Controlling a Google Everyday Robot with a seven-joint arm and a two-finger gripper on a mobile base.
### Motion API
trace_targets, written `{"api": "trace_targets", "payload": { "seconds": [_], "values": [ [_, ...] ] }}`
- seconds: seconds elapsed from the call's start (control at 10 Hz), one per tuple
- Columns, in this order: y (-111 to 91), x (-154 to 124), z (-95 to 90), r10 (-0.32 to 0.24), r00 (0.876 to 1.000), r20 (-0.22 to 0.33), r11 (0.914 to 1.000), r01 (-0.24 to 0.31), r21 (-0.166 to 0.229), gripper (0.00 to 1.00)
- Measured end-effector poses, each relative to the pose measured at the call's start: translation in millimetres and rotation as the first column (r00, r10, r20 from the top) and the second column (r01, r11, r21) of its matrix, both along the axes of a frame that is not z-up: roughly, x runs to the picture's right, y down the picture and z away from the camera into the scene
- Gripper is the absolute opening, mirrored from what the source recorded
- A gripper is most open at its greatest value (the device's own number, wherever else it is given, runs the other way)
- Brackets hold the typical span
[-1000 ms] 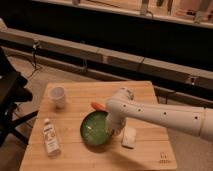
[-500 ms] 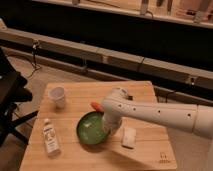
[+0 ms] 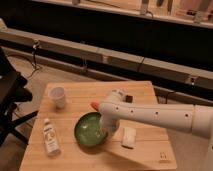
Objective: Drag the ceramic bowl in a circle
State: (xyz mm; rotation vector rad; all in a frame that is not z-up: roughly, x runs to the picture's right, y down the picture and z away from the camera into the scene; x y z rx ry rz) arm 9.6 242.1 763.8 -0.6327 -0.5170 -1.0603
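Note:
The ceramic bowl (image 3: 90, 130) is a round, shallow, glossy green dish with a dark rim. It sits on the wooden table (image 3: 75, 95) near the front, left of centre. My white arm reaches in from the right, and the gripper (image 3: 106, 127) comes down at the bowl's right rim. The arm's wrist covers the fingers and that part of the rim.
A small white cup (image 3: 58, 96) stands at the table's back left. A clear bottle (image 3: 50, 137) with a white label lies at the front left. A white rectangular block (image 3: 129, 137) lies right of the bowl. An orange object (image 3: 94, 105) peeks out behind the arm.
The bowl has slid left and a little toward the front edge, and the arm's wrist has moved left with it.

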Motion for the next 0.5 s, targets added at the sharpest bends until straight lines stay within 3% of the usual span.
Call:
{"api": "trace_targets", "payload": {
  "seconds": [0.5],
  "values": [
    [3.6,-7.1,0.6,0.014,1.0,-0.016,0.9999,-0.014,-0.007,0.08]
  ]
}}
